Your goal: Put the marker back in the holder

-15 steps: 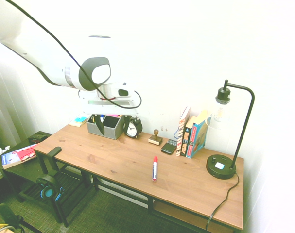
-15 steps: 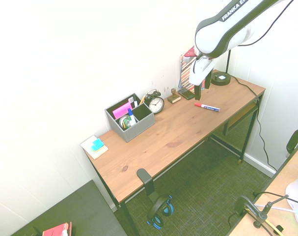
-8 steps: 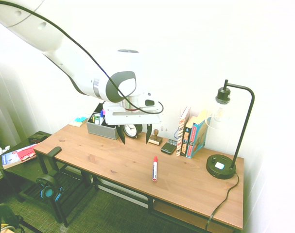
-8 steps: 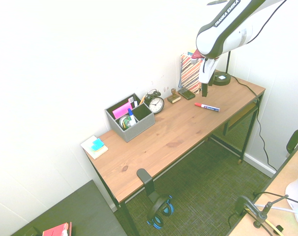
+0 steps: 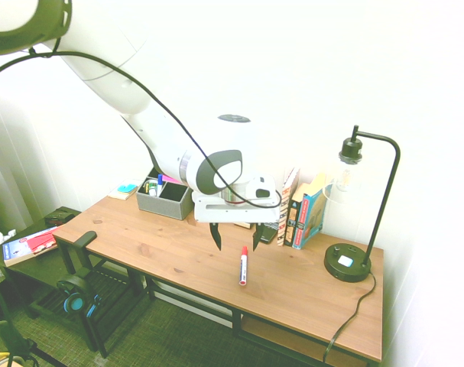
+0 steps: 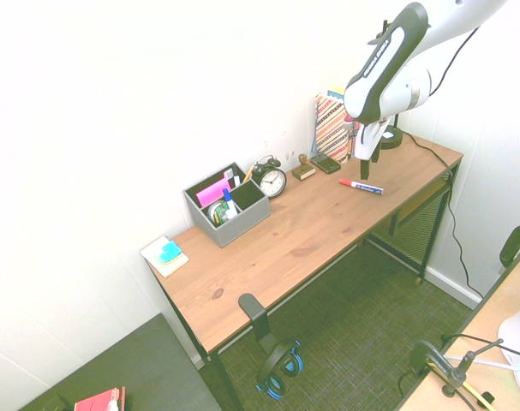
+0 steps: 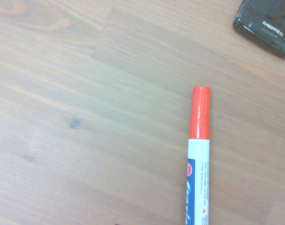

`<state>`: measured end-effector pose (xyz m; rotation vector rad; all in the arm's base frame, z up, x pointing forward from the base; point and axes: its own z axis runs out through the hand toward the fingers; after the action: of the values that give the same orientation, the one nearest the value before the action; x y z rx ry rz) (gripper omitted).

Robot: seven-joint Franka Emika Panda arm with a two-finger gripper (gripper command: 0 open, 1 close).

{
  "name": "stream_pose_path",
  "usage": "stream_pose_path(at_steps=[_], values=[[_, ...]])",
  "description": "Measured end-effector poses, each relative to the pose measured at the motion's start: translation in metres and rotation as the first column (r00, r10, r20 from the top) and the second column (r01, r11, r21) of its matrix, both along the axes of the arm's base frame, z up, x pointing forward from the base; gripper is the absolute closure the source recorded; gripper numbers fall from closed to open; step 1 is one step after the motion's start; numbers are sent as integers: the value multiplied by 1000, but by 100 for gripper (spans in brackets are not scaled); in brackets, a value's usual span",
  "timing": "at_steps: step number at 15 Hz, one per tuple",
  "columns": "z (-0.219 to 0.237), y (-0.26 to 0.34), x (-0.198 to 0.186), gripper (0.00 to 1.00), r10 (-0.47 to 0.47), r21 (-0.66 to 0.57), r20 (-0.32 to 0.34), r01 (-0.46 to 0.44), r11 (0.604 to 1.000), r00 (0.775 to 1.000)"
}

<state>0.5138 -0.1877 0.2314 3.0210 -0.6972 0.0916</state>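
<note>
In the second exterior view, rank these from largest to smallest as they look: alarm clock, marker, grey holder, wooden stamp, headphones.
1. Grey holder
2. Headphones
3. Alarm clock
4. Marker and wooden stamp: too alike to rank; one is long and thin, the other short and stubby.

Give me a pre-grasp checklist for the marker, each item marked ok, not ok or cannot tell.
- Gripper open and empty: ok.
- Marker lying on the desk, not under other things: ok.
- Marker between the fingertips: not ok, the gripper is above the desk.
- Phone apart from the marker: ok.
- Room in the holder for the marker: ok, one compartment looks bare.
</note>
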Motion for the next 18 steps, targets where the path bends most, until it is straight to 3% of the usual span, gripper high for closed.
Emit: stream_pose_path(at_steps=[2, 3, 18], values=[[-15, -6, 7, 0, -1, -8, -8, 1, 1000, 1000], [-22, -8, 10, 100, -2, -11, -13, 2, 1000, 1000], [-64, -13, 22, 100, -7, -10, -32, 7, 1000, 999]])
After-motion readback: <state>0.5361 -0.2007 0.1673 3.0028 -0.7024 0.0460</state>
